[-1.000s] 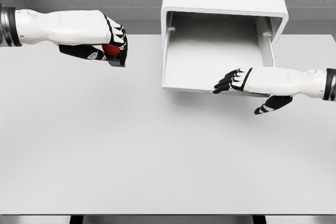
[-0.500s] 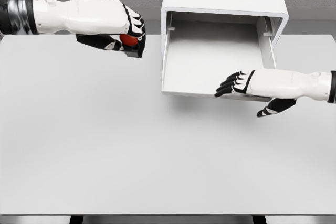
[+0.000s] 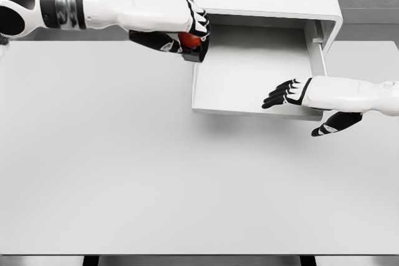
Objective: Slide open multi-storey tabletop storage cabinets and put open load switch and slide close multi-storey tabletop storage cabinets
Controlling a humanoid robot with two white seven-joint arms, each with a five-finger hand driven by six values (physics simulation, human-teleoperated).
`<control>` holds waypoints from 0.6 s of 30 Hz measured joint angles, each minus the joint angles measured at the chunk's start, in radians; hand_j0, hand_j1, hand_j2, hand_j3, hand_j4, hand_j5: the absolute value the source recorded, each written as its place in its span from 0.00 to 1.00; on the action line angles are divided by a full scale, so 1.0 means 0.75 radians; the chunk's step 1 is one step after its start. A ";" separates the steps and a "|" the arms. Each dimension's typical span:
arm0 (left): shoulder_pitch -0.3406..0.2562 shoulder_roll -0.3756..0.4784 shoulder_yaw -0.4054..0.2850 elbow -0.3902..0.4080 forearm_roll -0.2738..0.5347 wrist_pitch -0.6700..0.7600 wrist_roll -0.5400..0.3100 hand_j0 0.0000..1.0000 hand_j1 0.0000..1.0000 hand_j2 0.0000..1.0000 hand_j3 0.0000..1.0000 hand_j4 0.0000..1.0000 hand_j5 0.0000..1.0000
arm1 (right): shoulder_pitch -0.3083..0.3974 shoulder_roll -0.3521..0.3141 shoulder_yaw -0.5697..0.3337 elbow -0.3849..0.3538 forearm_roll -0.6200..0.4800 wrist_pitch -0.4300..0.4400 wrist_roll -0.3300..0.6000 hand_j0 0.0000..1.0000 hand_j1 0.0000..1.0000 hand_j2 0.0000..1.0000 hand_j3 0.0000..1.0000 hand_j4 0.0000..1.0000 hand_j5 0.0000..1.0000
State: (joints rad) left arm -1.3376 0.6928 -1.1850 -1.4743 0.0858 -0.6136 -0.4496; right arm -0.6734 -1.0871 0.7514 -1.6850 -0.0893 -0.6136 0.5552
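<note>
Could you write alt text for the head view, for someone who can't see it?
The left hand carries a red and black switch to the edge of the white cabinet's open drawer. The right hand rests, fingers spread, at the drawer's front.

Load switch (image 3: 189,39) mostly hidden in left robot hand (image 3: 182,34)

Bright, even, sharp render; a soft shadow lay on the table (image 3: 124,172) beneath the drawer's (image 3: 249,73) front edge.
</note>
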 measured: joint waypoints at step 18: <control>-0.002 -0.177 -0.032 0.114 -0.029 0.000 -0.007 0.42 0.42 0.42 0.42 0.42 0.42 | 0.000 -0.011 -0.030 -0.003 -0.060 0.000 -0.015 0.97 0.97 0.97 0.97 0.97 0.97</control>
State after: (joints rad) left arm -1.3392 0.5600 -1.2088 -1.3886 0.0638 -0.6139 -0.4548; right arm -0.6734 -1.0951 0.7291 -1.6870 -0.1344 -0.6135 0.5438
